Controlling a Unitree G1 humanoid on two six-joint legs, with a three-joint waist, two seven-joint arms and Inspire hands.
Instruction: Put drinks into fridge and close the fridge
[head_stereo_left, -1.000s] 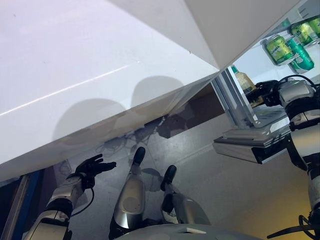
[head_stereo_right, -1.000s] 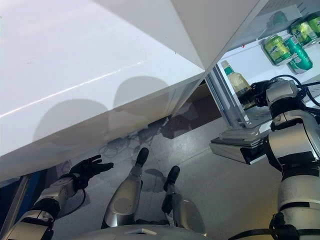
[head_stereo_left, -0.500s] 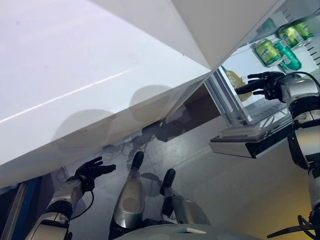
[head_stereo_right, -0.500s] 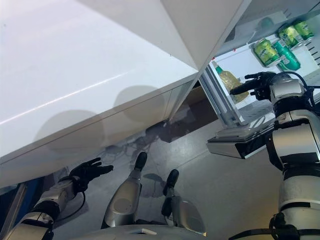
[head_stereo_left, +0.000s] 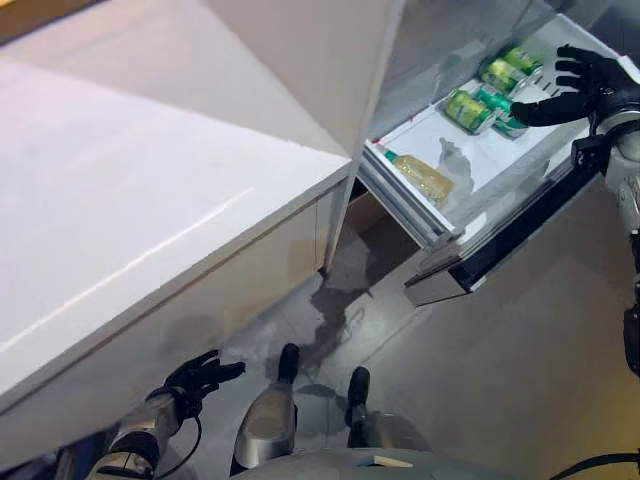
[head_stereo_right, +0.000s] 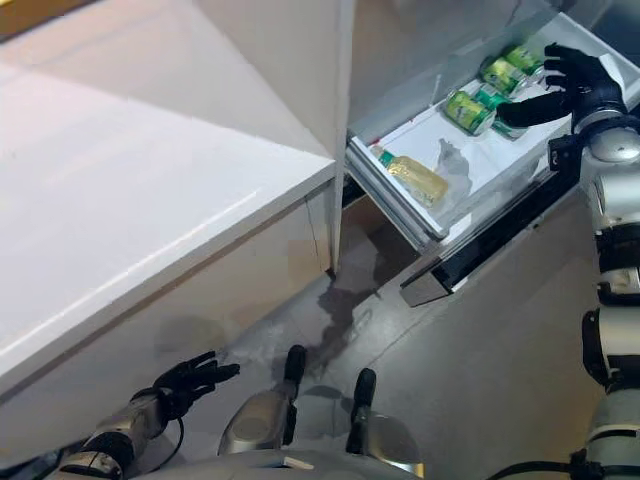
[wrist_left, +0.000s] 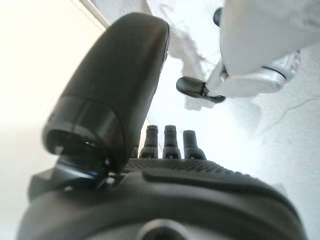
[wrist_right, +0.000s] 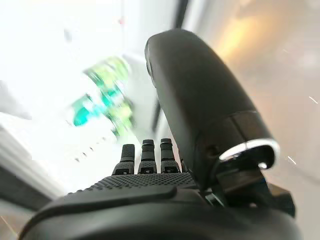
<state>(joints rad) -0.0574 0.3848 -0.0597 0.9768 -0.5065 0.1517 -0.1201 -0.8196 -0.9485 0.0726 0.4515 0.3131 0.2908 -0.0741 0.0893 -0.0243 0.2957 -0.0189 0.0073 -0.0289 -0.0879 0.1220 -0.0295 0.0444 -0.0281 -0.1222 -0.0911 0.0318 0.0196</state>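
One bottle (head_stereo_left: 424, 176) is now left on fridge shelf (head_stereo_left: 470, 160); right hand (head_stereo_left: 578, 85) is withdrawn, fingers spread, empty. Door closing remains.

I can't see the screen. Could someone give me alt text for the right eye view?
An open fridge holds a bottle lying on its shelf and green cans further in, with the robot's open right hand raised beside the cans. The left hand hangs open, low near the floor, below a white counter.
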